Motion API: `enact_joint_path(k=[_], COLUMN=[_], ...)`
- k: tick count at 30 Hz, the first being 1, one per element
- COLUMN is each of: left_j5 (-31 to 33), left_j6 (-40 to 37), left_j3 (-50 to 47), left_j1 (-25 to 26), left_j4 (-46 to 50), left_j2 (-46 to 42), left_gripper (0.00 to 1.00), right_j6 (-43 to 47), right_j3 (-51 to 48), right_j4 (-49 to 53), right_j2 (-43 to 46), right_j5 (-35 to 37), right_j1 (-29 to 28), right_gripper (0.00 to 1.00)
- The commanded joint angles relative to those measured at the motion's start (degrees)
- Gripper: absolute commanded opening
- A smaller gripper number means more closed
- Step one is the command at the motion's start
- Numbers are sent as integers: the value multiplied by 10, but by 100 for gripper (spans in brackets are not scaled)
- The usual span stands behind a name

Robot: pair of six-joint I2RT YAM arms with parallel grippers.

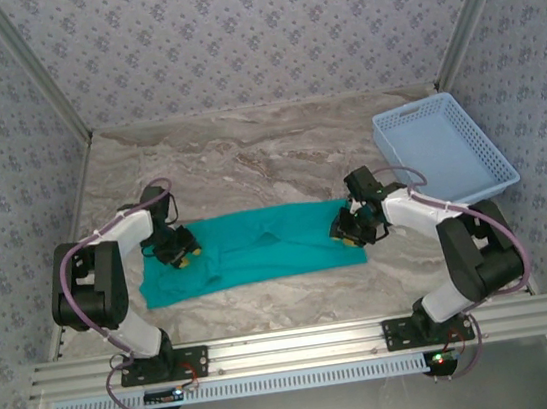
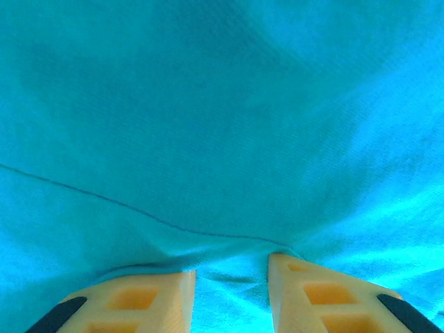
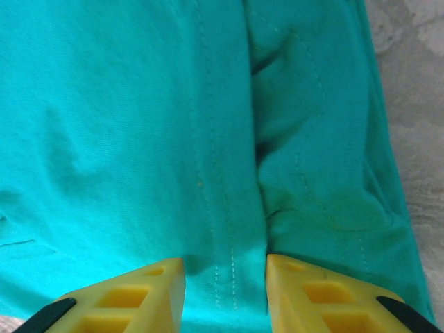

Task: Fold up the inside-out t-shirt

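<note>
soft matt cloth t-shirt (image 1: 269, 245), plastic mesh basket (image 1: 447, 146)

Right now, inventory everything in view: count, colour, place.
teal-green cloth t-shirt: 1, teal-green, lying as a long band across the near middle of the table, between the grippers
light blue plastic mesh basket: 1, light blue, far right of the table, apart from the shirt
marble-patterned table: 1, grey-beige, under shirt and basket
patterned wall panels: 3, blue-grey, left, back, right
metal rail: 1, silver, near edge, carrying both arm bases
left arm: 1, black and white, reaching to the shirt's left end
right arm: 1, black and white, reaching to the shirt's right end
left gripper: 1, yellow fingers, part open over the cloth
right gripper: 1, yellow fingers, open astride a seam
</note>
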State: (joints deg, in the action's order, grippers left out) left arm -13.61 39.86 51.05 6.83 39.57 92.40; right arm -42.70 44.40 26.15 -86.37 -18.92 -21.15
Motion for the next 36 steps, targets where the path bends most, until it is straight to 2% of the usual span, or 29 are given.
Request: enact_joint_path(k=[1,6,12,18,24,32,36], left_j5=[11,11,6,4,3,4,1], left_j6=[-12,-17,-15,-21,-21,-22,-21], left_j3=[-15,-16,-21,-27,-33,-34,-42], left_j1=[-7,-9,-10,-10,-10,-12,-12], left_j4=[0,2,-4,-4,-4,-24,-29], left_j2=[-1,-3,7,9,10,13,18], left_gripper=[35,35,35,35,35,35,35], right_j6=[-4,13,5,29,57,112,139], right_j3=[-8,-16,-34,-30,-27,40,94], right_j4=[18,33,-50,-47,-45,14,35], right_j2=[-3,22,12,14,24,54,39], right_j5=[1,3,-46,-41,-44,-33,-41], right_j1=[0,13,3,1,18,96,127], right_gripper=[41,42,39,17,0,0,0])
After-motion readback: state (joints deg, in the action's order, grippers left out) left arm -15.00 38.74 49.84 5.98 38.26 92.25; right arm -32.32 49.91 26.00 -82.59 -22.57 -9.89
